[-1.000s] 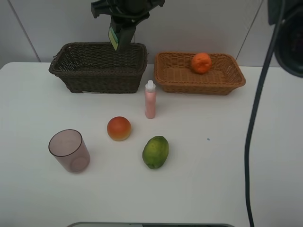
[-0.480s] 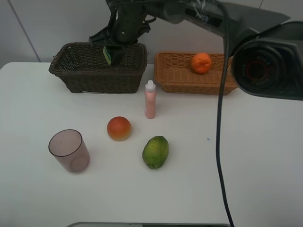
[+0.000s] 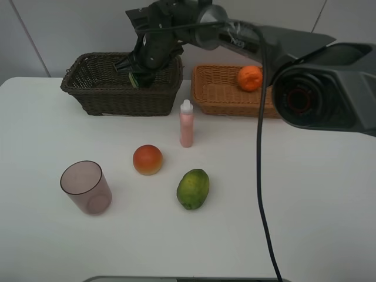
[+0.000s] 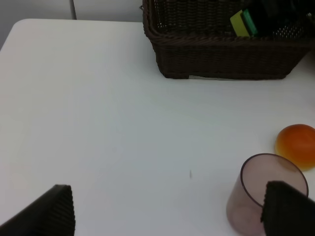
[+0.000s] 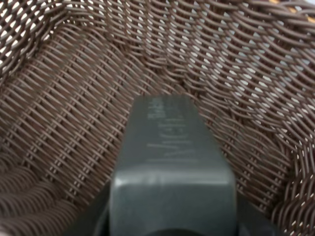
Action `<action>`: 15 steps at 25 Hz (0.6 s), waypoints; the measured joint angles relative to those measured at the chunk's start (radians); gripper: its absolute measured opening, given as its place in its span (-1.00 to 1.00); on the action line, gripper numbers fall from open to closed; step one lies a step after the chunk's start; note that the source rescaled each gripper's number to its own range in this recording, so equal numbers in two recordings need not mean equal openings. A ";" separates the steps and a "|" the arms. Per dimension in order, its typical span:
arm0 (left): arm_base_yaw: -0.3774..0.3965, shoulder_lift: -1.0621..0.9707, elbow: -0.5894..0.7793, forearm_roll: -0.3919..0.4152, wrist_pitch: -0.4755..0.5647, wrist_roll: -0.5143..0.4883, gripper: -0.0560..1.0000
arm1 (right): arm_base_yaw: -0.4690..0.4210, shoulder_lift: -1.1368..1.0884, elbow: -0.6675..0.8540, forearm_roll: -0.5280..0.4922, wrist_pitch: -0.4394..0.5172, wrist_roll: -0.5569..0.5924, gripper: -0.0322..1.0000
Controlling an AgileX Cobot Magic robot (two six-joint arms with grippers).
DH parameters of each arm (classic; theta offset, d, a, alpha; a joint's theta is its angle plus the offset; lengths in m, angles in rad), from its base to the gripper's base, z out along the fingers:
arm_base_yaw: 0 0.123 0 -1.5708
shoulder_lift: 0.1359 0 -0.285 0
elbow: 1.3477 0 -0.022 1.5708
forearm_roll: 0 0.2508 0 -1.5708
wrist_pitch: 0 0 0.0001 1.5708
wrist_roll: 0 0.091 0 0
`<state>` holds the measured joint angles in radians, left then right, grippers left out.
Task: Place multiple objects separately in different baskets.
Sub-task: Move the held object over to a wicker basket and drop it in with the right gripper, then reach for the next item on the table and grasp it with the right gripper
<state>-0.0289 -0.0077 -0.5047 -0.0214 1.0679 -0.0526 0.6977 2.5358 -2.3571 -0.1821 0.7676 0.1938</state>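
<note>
Left end effector (image 4: 170, 209) hangs released over the bench (image 3: 329, 194) by the purple cup (image 3: 86, 187). Right end effector (image 3: 138, 73) clenches the green-and-yellow block inside the dark brown basket (image 3: 100, 88); the orange (image 3: 249, 77) lies in the light basket (image 3: 223, 94).

Right arm (image 3: 235, 35) here: glossy dark grey, tubular, small white lettering along one link. A thin black cable (image 3: 257, 176) trails from it. Big round joint housing (image 3: 302, 97) up close, reddish ring on its dark face. Left gripper (image 4: 165, 216): two blocky matte-black jaws.
</note>
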 joint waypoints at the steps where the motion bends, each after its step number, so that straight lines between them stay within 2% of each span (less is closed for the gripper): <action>1: 0.000 0.000 0.000 0.000 0.000 0.000 0.96 | 0.000 0.000 0.000 0.000 0.000 0.000 -0.72; 3: 0.000 0.000 0.000 0.000 0.000 0.000 0.96 | -0.003 0.000 0.000 0.000 -0.003 0.000 -0.48; 4: 0.000 0.000 0.000 0.000 0.000 0.000 0.96 | -0.005 -0.001 0.000 -0.001 -0.005 0.000 -0.29; 6: 0.000 0.000 0.000 0.000 0.000 0.000 0.96 | -0.006 -0.006 -0.003 -0.002 -0.010 0.000 0.23; 8: 0.000 0.000 0.000 0.000 0.000 0.000 0.96 | -0.006 -0.008 -0.003 -0.001 -0.013 0.000 0.52; 11: 0.000 0.000 0.000 0.000 0.000 0.000 0.96 | -0.006 -0.013 -0.003 -0.001 -0.011 0.000 0.70; 15: 0.000 0.000 0.000 0.000 0.000 0.000 0.96 | -0.006 -0.043 -0.003 -0.001 0.015 0.000 0.73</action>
<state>-0.0289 -0.0077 -0.5047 -0.0214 1.0679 -0.0526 0.6913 2.4927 -2.3602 -0.1831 0.7827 0.1938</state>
